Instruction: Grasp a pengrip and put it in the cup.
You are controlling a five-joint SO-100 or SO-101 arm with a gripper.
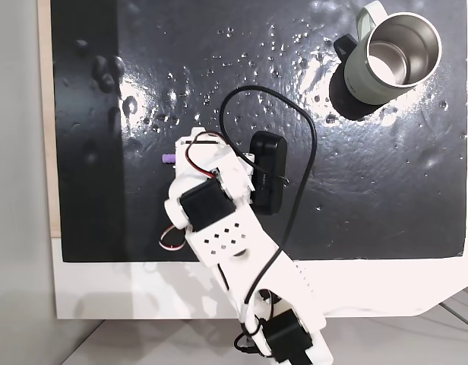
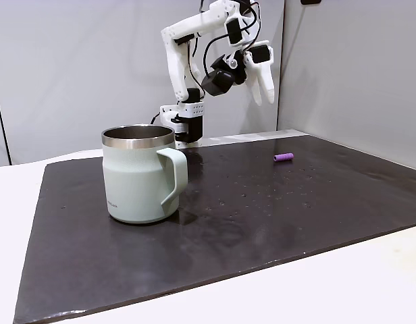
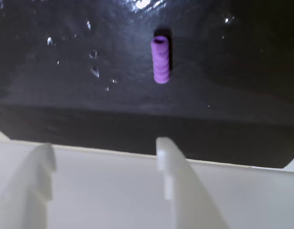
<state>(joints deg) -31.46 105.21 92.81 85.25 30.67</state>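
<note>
The pengrip (image 3: 160, 59) lay on the black mat (image 3: 66, 95), small and purple with little ribs. In the wrist view it sat up ahead of the two white fingers (image 3: 178, 191), close to in line with the right finger as that view showed it. The fingers were apart, with nothing between them. They were not touching the pengrip. Dark mat showed between the fingertips and the pengrip.

In a fixed view from the side, the gripper (image 2: 262, 84) hung high in the air, well above the mat (image 2: 262, 202). The pengrip (image 2: 283, 157) lay flat on the mat below it, near the far edge.

In a fixed view from above, the white arm (image 1: 219, 228) covered most of the pengrip (image 1: 167, 160). Just a bit of purple poked out on the left side of the arm.

The cup (image 1: 390, 57) stood upright in the top right corner of the mat (image 1: 371, 190) in that view, well apart from the pengrip. It was pale green with a shiny inside, and nothing was in it. In the side view the cup (image 2: 140, 179) stood near the front, with its handle to the right. The mat lay on a white counter (image 2: 329, 283).
</note>
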